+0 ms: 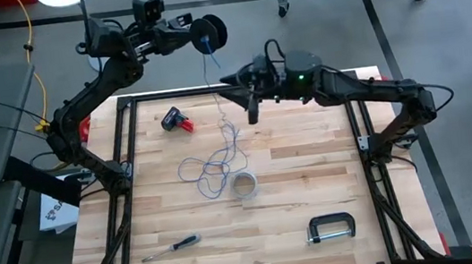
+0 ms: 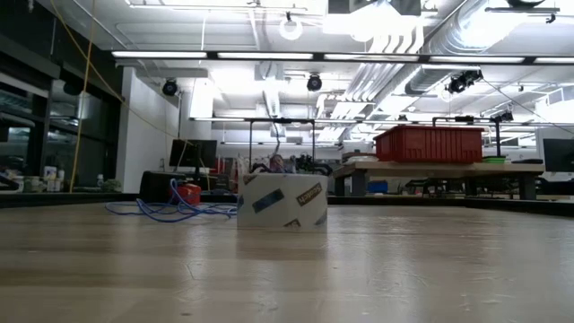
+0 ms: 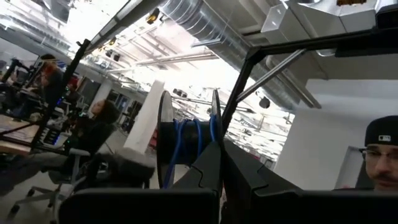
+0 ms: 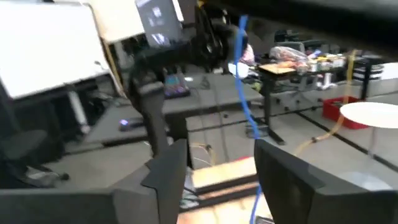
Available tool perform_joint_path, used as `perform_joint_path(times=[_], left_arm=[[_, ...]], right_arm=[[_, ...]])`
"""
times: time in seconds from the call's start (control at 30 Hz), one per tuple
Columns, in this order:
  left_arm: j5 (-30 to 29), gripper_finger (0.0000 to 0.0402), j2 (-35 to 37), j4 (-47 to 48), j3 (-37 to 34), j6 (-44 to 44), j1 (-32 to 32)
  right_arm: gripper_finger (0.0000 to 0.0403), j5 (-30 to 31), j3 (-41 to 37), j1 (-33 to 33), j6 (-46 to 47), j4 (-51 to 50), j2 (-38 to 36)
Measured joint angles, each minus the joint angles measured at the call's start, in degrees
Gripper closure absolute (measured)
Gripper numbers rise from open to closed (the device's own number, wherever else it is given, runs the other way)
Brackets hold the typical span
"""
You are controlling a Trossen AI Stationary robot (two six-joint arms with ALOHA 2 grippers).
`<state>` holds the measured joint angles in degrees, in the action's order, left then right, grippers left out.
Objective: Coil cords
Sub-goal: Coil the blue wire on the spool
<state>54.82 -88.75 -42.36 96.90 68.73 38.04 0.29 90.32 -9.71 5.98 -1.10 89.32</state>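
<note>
My left gripper (image 1: 197,36) is raised beyond the table's far edge, shut on a black spool (image 1: 209,33) that has blue cord (image 3: 186,140) wound on it. From the spool the blue cord (image 1: 207,63) drops to the table and ends in loose loops (image 1: 213,166) on the wood, left of the middle. My right gripper (image 1: 251,110) hovers over the far part of the table, just right of the hanging strand. It is open, and in the right wrist view the blue cord (image 4: 244,106) passes between its fingers (image 4: 168,177). My left gripper pinches one flange of the spool (image 3: 215,127) at its rim, between its two shut fingers (image 3: 205,171). The spool is lifted clear of the table with its axis about level. The cord hangs slack from it. My right gripper: I cannot tell whether the cord touches a finger.
On the table lie a tape roll (image 1: 243,185) just right of the loops, a red and black tool (image 1: 177,119) at the far left, a screwdriver (image 1: 171,246) near the front left and a C-clamp (image 1: 332,227) at the front right. A person (image 3: 382,155) shows beyond the table.
</note>
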Motion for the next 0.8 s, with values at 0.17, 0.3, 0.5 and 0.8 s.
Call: perform_joint_path(times=[0.17, 0.3, 0.5, 0.8], left_arm=[[-0.05, 0.0401, 0.00, 0.01, 0.00, 0.00, -0.34], [-0.26, 0.0401, 0.00, 0.03, 0.00, 0.00, -0.28], [-0.87, 0.0401, 0.00, 0.10, 0.00, -0.15, -0.30], [-1.12, 0.0401, 0.00, 0.08, 0.00, -1.70, -0.23]], right_arm=[[0.0215, 4.26, -0.02, -0.10, -4.47, 0.87, 2.54], [0.0214, 7.05, -0.02, -0.29, -7.38, 1.52, 4.03], [0.0214, 6.21, -0.07, -0.73, -7.33, 3.39, 5.24], [0.0254, 6.54, -0.07, -1.30, -7.71, 3.96, 6.32]])
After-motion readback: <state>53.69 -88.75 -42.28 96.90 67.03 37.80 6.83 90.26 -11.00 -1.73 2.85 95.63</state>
